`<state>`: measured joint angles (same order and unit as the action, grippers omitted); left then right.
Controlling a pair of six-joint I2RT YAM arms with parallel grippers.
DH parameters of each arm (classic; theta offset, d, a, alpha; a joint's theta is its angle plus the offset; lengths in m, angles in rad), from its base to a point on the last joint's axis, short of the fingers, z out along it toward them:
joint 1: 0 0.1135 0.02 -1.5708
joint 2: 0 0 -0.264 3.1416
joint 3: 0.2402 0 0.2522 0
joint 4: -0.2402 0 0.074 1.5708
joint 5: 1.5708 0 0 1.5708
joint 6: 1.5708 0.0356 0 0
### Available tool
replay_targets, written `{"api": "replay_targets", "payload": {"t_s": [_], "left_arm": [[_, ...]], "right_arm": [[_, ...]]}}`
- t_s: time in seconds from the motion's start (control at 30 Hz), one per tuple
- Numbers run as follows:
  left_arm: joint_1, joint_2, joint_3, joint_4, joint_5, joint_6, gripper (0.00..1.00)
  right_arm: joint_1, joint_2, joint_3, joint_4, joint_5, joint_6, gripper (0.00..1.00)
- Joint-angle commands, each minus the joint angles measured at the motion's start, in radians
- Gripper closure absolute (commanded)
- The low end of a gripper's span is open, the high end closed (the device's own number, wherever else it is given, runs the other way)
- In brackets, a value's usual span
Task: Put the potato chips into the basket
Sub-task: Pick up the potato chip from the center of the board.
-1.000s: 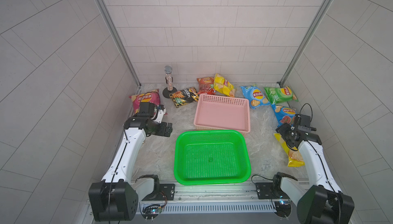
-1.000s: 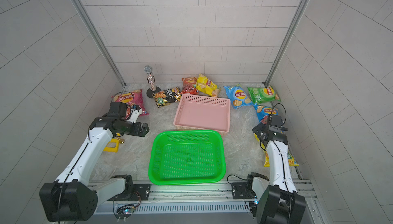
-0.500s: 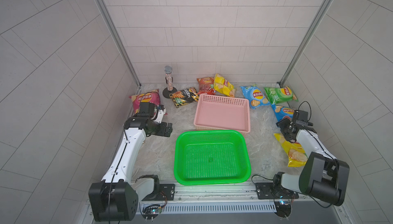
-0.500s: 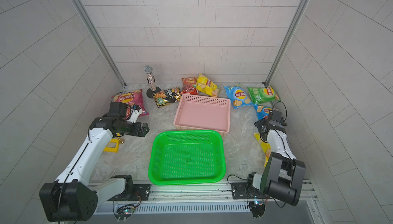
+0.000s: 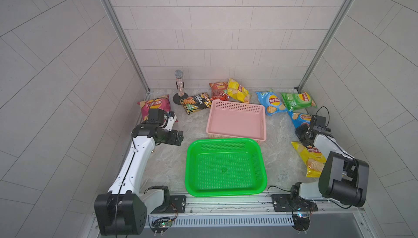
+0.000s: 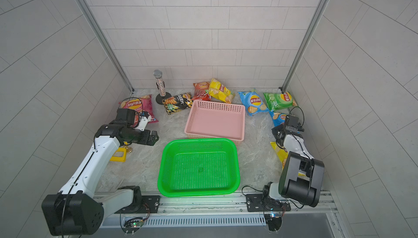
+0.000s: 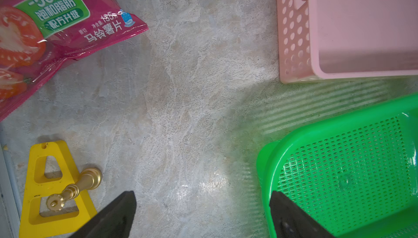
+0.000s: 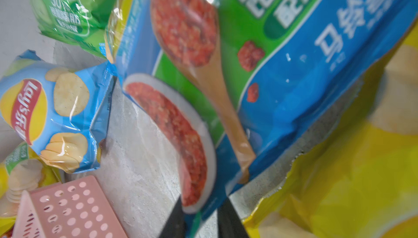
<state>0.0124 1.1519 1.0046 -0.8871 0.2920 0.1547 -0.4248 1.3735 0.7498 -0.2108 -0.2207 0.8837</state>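
Since a second ago the right arm has folded back toward its base and the right gripper (image 8: 201, 201) has narrowed from spread to nearly together; the left arm is unchanged. The right fingers (image 8: 228, 218) are clamped on the bottom edge of the dark blue glossy chip bag with a red-sauce picture (image 8: 294, 71). That bag lies on the marble-pattern table (image 5: 169, 157) by the right wall.

A long yellow glossy chip bag (image 5: 311, 157) is just beside it on the near side, partly under the right arm. On the far side a green glossy chip bag (image 5: 297, 101) and a light blue glossy chip bag (image 5: 271, 102) lie side by side.

Along the back wall are:
- a puffy yellow chip bag (image 5: 237, 91) leaning on a red-orange chip bag (image 5: 218, 88)
- a black chip bag (image 5: 195, 105)
- a glittery microphone on a round black stand (image 5: 179, 85)

A magenta chip bag (image 5: 153, 106) lies at the left wall, behind the left wrist. All the bags are on the table, outside both baskets.

The pink perforated plastic basket (image 5: 235, 105) is mid-table and the green perforated plastic basket (image 5: 224, 143) is just in front of it. I cannot tell whether they touch.

The left gripper (image 7: 202, 203) has its jaws wide apart and holds nothing. It hovers over bare table between the green basket and a flat yellow plastic frame (image 7: 45, 191) with a brass knob (image 7: 74, 188) lying on it.
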Motion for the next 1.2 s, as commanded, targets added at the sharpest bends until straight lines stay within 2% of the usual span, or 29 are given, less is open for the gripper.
{"api": "replay_targets", "payload": {"t_s": [0.0,0.1,0.17,0.47,0.67,0.77,1.0,1.17], "left_arm": [[-0.002,-0.015,-0.009,-0.007,0.005,0.003,0.00],[-0.002,-0.015,-0.008,-0.007,0.007,0.003,0.00],[-0.002,-0.015,-0.009,-0.007,0.005,0.004,0.00],[-0.003,-0.016,-0.008,-0.007,0.011,0.005,0.00],[-0.002,-0.018,-0.009,-0.006,0.012,0.006,0.00],[-0.003,-0.020,-0.010,-0.007,0.010,0.006,0.00],[-0.003,-0.024,-0.011,-0.007,0.012,0.006,0.00],[-0.002,-0.022,-0.011,-0.007,0.012,0.006,0.00]], "right_arm": [[-0.002,-0.055,0.016,-0.022,0.029,-0.028,0.92],[-0.003,-0.081,0.038,-0.070,0.045,-0.053,0.95],[-0.002,-0.103,0.057,-0.103,0.040,-0.065,1.00],[0.044,-0.263,0.203,-0.258,0.099,-0.144,1.00],[0.190,-0.287,0.371,-0.402,0.193,-0.215,1.00],[0.265,-0.306,0.433,-0.443,0.201,-0.212,1.00],[0.426,-0.381,0.489,-0.451,0.132,-0.147,1.00],[0.616,-0.415,0.491,-0.433,0.075,-0.094,1.00]]}}
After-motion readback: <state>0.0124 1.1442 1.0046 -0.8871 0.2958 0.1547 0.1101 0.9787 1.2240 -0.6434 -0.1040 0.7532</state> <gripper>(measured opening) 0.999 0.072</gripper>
